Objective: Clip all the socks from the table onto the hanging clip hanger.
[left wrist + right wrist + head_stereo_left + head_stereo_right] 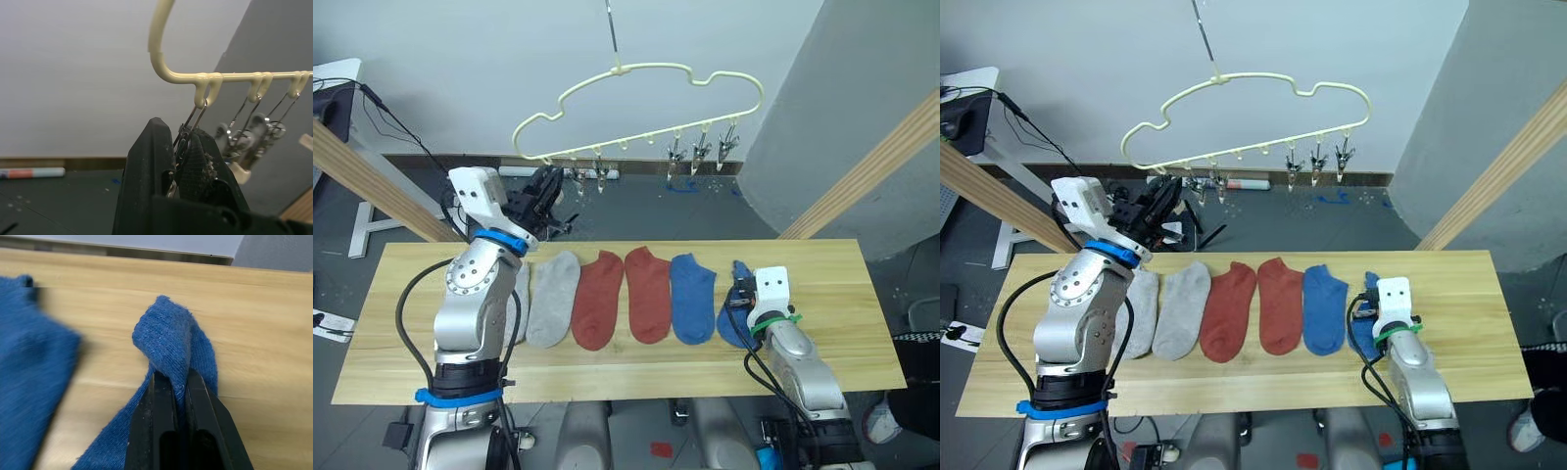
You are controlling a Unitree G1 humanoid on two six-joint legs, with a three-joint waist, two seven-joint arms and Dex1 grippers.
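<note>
Socks lie in a row across the wooden counter point(842, 294): a light grey sock point(554, 298), with a second grey one point(1143, 311) beside it partly hidden behind the left arm, then two rust red socks point(599, 297) point(648, 292) and a flat blue sock point(692, 297). All of these lie just beside one another, toes toward the robot. The sixth sock point(173, 340), also blue, sits at the right end of the row, bunched up rather than flat. The right gripper point(178, 382) rests low on the counter with its two black fingers pressed together on a raised fold of this sock; the fabric stands up between the fingertips while the rest trails on the wood.

Above the far edge of the counter hangs the clip hanger point(636, 73), pale cream with a wavy outline, on a thin metal hook. Small metal clips point(702, 149) dangle along its lower bar. The left gripper point(182, 147) is raised to that bar and its fingers are closed around one metal clip point(193, 120) at the hanger's left end, the clip's wire loop running up to a cream hook on the bar.
</note>
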